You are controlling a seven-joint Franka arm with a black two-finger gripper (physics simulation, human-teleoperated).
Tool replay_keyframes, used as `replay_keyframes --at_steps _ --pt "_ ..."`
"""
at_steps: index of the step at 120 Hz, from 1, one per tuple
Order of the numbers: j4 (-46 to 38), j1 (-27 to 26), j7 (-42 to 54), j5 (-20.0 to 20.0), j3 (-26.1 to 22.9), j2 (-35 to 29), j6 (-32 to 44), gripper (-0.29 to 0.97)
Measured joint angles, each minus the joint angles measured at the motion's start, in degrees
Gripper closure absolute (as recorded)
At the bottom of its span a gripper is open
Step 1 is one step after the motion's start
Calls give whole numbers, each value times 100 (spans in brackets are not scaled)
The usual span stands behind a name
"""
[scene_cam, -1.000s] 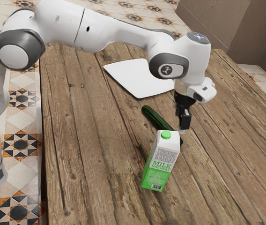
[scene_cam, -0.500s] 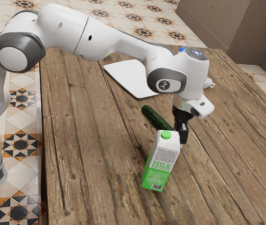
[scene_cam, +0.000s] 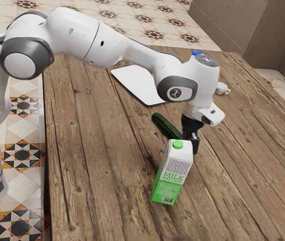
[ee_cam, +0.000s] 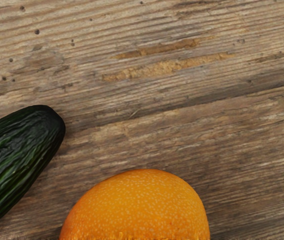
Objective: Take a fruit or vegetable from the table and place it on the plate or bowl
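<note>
Beside the milk carton [scene_cam: 172, 173], hand [scene_cam: 191, 144] over orange [ee_cam: 137, 207], grip unclear, cucumber [scene_cam: 166, 126] near, plate [scene_cam: 135, 85] beyond.

Bright, even light all over, soft and coming from above. The white arm [scene_cam: 107, 40] shades gently, with no hard glare. Only a faint, smudgy shadow sits at the foot of the milk carton [scene_cam: 171, 173] on the counter [scene_cam: 107, 201]. Up close, the cucumber [ee_cam: 12, 160] carries pale streaks of sheen and the orange [ee_cam: 137, 207] glows evenly.

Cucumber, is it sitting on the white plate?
No, the cucumber lies on the wooden table, apart from the white plate.
</note>
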Motion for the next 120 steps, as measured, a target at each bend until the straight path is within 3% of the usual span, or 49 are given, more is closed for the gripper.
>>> replay_keyframes --at_steps 120 --pt "-261 13 29 -149 9 216 315 0"
